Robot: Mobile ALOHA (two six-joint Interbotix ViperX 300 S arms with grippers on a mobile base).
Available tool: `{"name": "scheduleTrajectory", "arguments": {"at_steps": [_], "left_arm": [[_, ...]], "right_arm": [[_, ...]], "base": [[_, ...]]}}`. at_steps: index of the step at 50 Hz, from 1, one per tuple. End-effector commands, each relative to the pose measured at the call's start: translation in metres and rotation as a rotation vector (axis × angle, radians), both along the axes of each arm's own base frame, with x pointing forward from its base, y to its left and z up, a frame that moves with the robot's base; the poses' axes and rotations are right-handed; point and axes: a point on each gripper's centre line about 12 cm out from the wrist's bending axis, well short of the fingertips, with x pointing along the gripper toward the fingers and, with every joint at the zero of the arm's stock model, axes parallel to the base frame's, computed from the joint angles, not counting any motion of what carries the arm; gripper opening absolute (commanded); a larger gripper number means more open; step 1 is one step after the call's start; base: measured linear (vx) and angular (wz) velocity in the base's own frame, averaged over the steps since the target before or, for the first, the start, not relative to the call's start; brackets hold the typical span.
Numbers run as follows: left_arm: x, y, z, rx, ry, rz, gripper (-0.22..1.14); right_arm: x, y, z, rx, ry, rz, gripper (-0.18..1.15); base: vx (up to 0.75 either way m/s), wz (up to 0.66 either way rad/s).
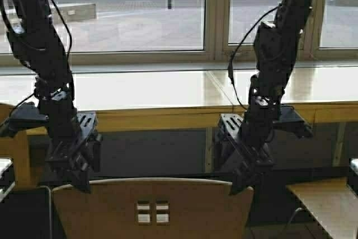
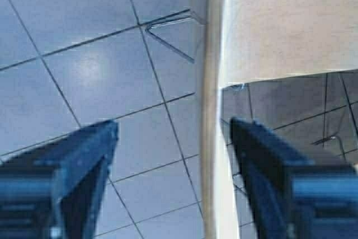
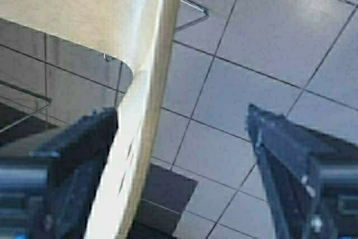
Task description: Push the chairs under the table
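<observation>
Left gripper (image 1: 78,180): it hung at the top edge of the chair (image 1: 152,208) near its left corner; its fingers (image 2: 84,155) were spread apart, and in the left wrist view the backrest edge (image 2: 212,138) stood between them, nearer one finger than the other, neither clearly touching it.
Right gripper (image 1: 241,186): it sat at the backrest's right corner, also spread wide; in the right wrist view the backrest edge lay close beside one finger (image 3: 78,155), the other finger well off to the side.
Why so placed: both claws straddled the backrest top, probably so that the arms could bear on the chair evenly as it was pushed forward.
Chair: its backrest with the square cut-outs (image 1: 152,212) stood in front of the table (image 1: 151,90), short of the table's front edge and not yet under it.
Second chair: a tan seat (image 1: 327,202) showed at the right, also outside the table.
Containers: none were in view; the tabletop showed nothing on it.
Beyond: windows (image 1: 134,9) behind the table; grey tiled floor (image 2: 95,76) below the chair.
</observation>
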Motion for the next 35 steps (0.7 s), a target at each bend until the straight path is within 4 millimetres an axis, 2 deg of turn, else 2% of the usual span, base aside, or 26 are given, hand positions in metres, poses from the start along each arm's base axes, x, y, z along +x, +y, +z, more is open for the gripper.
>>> {"name": "scheduleTrajectory", "arguments": {"at_steps": [1, 15, 35], "left_arm": [[0.006, -0.003, 0.004, -0.005, -0.020, -0.004, 0.93], [-0.001, -0.004, -0.011, 0.009, 0.017, -0.018, 0.93], [0.010, -0.011, -0.042, 0.026, 0.042, -0.036, 0.93]], "right_arm": [[0.003, 0.003, 0.003, 0.011, -0.010, -0.007, 1.00], [-0.008, 0.000, -0.017, -0.004, 0.048, -0.001, 1.00], [-0.008, -0.001, -0.047, -0.036, 0.079, 0.000, 1.00]], "base": [[0.07, 0.04], [0.07, 0.05], [0.04, 0.02]]}}
